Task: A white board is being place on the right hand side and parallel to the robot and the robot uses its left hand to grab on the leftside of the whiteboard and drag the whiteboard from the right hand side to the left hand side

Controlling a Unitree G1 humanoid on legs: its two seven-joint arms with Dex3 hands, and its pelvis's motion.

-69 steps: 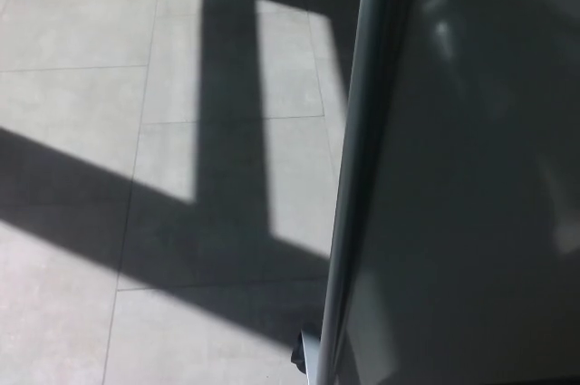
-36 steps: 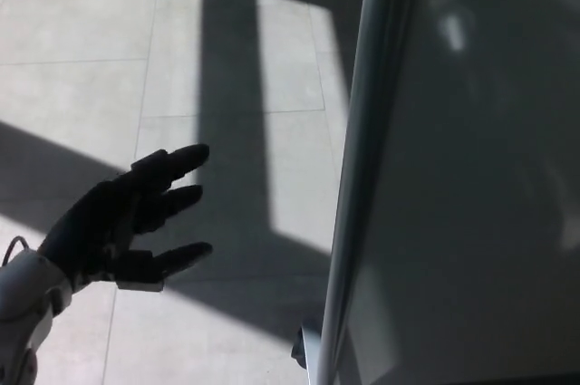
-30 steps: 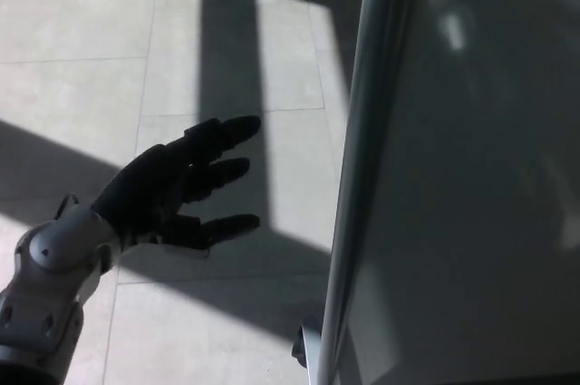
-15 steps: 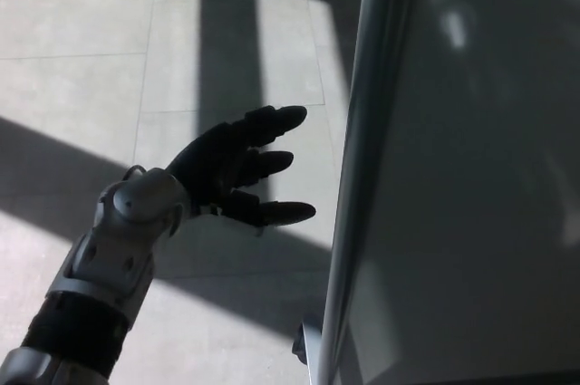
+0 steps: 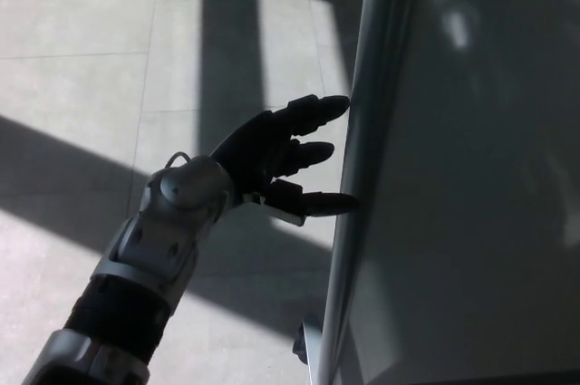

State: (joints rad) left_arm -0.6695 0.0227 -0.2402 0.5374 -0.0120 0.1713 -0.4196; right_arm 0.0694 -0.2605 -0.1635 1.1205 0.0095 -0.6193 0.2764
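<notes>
Head view, looking down at a tiled floor (image 5: 82, 50); pale grey tiles with thin grout lines, crossed by broad dark shadow bands and bright sunlit patches.

Whiteboard (image 5: 471, 186) fills the right part of the picture, standing upright and running from top to bottom; its face is dim, in shade, with a few faint pale reflections near the top; its left edge is a light metal frame (image 5: 358, 177), slightly slanted, wider at the top than at the bottom; at the foot of the frame a small dark fitting (image 5: 302, 349) shows, too cut off to identify.

Left hand (image 5: 272, 154) reaches in from the lower left on a grey and black forearm (image 5: 149, 267); black fingers (image 5: 317, 110) are spread apart and stretched toward the board, holding nothing; the upper fingertip lies right at the frame's edge, the lowest one likewise; whether they touch the frame or stop just short cannot be told; the middle finger ends a little shy of it; a thin wire loops at the wrist.

Right hand does not show.

No brand, label or writing readable on the board, the arm or the floor.
</notes>
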